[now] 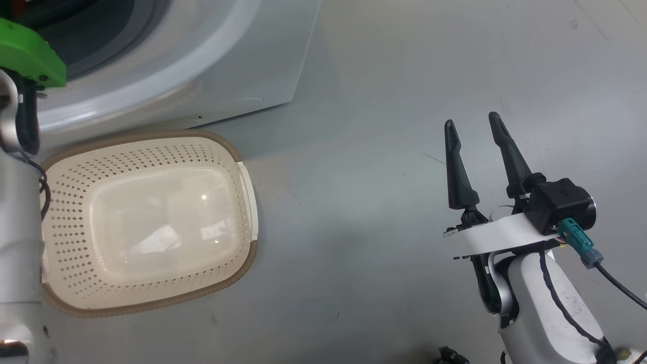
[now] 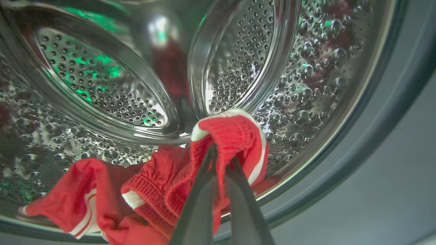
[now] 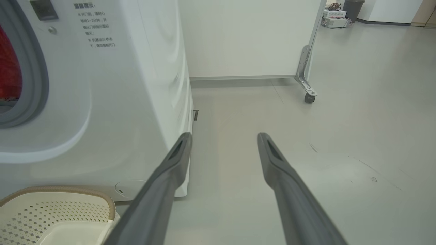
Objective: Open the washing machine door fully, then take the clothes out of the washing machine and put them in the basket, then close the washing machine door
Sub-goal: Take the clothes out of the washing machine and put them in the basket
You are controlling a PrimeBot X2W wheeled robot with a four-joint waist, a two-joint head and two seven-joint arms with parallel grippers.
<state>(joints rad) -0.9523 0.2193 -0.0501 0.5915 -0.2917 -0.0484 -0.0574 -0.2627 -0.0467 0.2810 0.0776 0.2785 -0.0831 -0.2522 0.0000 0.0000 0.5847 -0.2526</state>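
Observation:
In the left wrist view my left gripper (image 2: pixel 223 154) is inside the steel drum (image 2: pixel 102 85) of the washing machine (image 1: pixel 227 65), shut on a raised fold of the red clothes (image 2: pixel 235 132) with white trim. More red fabric trails down to the left along the drum's lower rim. The cream perforated basket (image 1: pixel 151 134) stands on the floor right in front of the machine and holds nothing. My right gripper (image 1: pixel 471 120) hovers open over bare floor to the right of the basket, nothing between its fingers. The washing machine door is out of view.
My pale left forearm (image 1: pixel 17 227) with a green part (image 1: pixel 28 50) runs along the left edge over the basket's side. In the right wrist view a white wheeled partition (image 3: pixel 252 37) stands behind the machine (image 3: pixel 136 85), with grey floor (image 3: pixel 340 119) to the right.

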